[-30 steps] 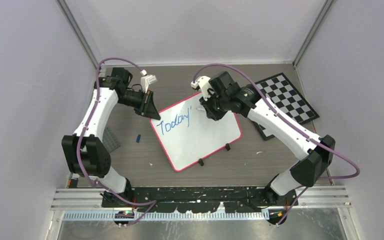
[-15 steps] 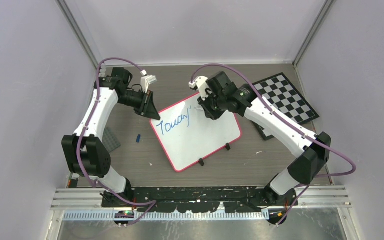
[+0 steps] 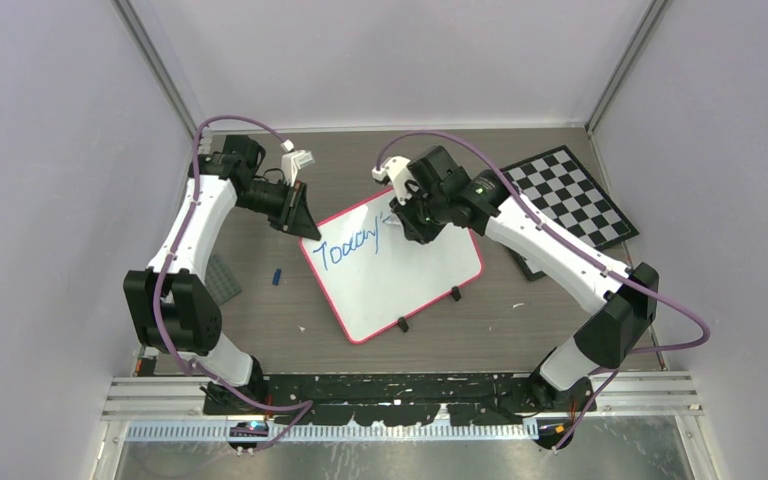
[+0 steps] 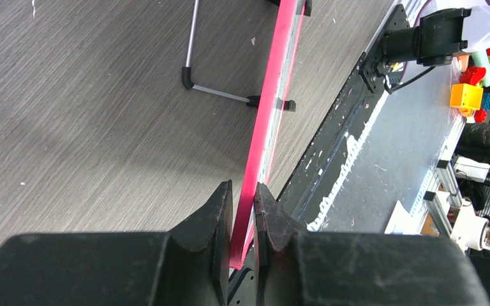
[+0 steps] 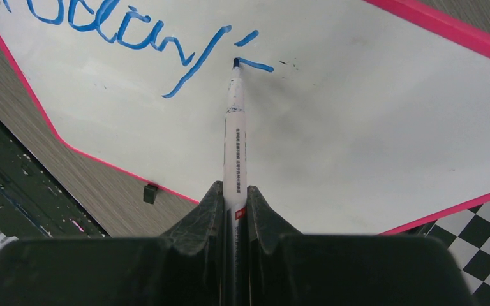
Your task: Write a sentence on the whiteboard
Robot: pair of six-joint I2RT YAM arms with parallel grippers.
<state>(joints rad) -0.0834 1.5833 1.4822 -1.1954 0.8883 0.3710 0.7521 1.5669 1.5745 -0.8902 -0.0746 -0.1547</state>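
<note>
The whiteboard (image 3: 400,275), white with a pink-red frame, stands tilted mid-table on two black clip feet. Blue writing (image 3: 348,248) reading "Today" runs along its upper left. My left gripper (image 3: 300,222) is shut on the board's top-left edge; in the left wrist view the pink frame (image 4: 269,115) runs between the fingertips (image 4: 243,203). My right gripper (image 3: 406,222) is shut on a white marker (image 5: 235,140). The marker's tip (image 5: 235,62) touches the board at the left end of a short blue stroke, just right of the word.
A black-and-white checkerboard (image 3: 570,200) lies at the back right, partly under my right arm. A grey flat piece (image 3: 222,280) and a small blue bit (image 3: 277,276) lie left of the board. Grey walls close in the table on three sides.
My right gripper has shifted a little left along the board's top with the marker, and a short blue stroke now shows after the word. The left arm has not moved.
</note>
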